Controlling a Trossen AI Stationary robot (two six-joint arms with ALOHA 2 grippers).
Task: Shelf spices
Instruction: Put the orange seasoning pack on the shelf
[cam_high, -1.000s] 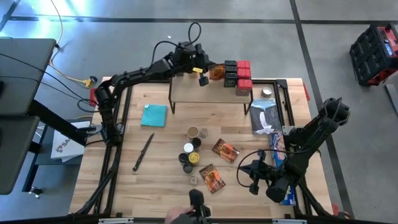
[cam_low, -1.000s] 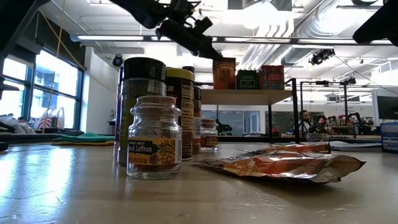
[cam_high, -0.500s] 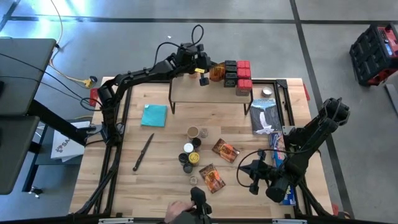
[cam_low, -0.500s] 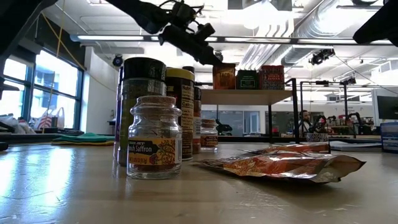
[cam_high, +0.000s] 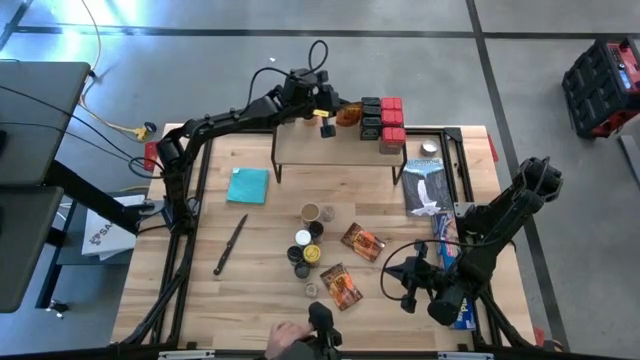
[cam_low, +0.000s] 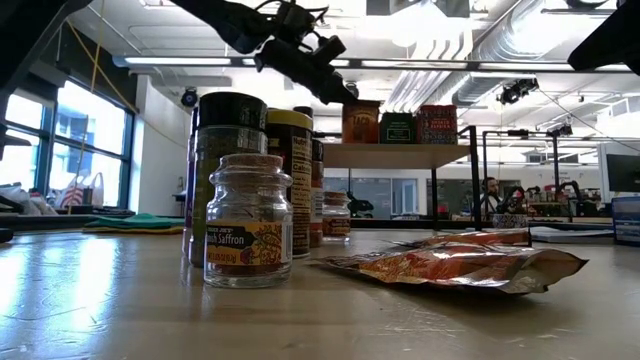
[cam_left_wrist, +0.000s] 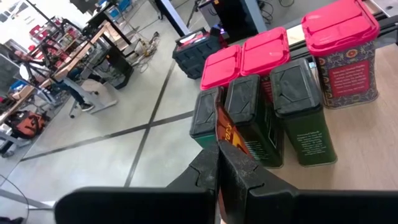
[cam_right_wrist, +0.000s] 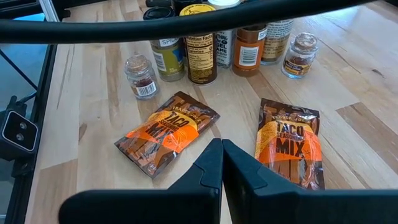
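Packet (cam_left_wrist: 225, 132) pinched in left gripper (cam_high: 326, 118) above shelf (cam_high: 300, 148) edge (boxes (cam_high: 381, 118) alongside).

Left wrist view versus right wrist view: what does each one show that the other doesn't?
Only the left wrist view shows the tins with pink and dark green lids on the shelf, and the left gripper shut on an orange packet.

Only the right wrist view shows two taco mix packets flat on the table, a row of jars, and the right gripper shut on nothing.

Both show shut fingers.

Packet (cam_left_wrist: 225, 134) mostly hidden behind fingers (cam_left_wrist: 205, 174)
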